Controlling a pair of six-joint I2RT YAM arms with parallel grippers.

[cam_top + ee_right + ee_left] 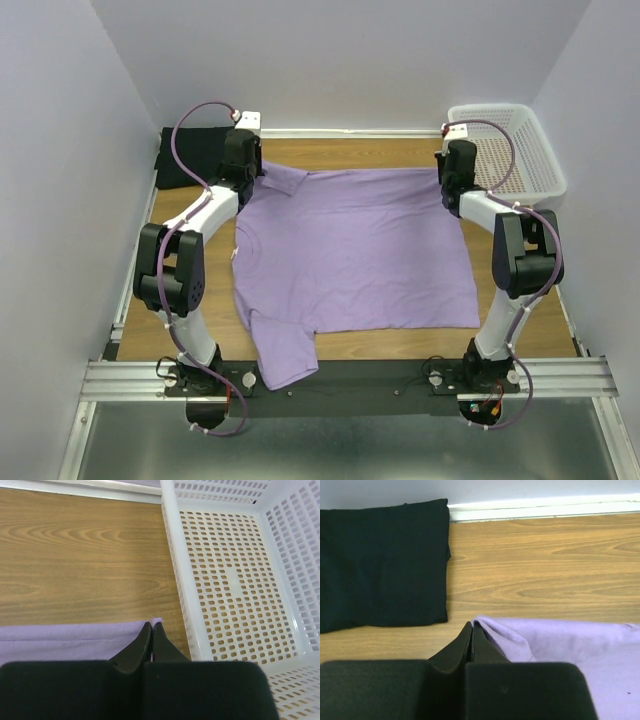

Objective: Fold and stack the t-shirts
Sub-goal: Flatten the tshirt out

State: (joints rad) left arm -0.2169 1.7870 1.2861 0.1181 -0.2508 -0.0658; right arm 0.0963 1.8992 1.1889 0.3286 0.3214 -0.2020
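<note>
Lying crosswise, lavender shirt (360, 250), collar apparently leftward

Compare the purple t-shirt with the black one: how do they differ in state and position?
The purple t-shirt lies spread flat; the black t-shirt is folded into a rectangle. The purple t-shirt covers the middle of the table; the black t-shirt sits at the far left corner. The left hand and right hand pinch the purple t-shirt's far edge; nothing touches the black t-shirt. Both are plain.
</note>
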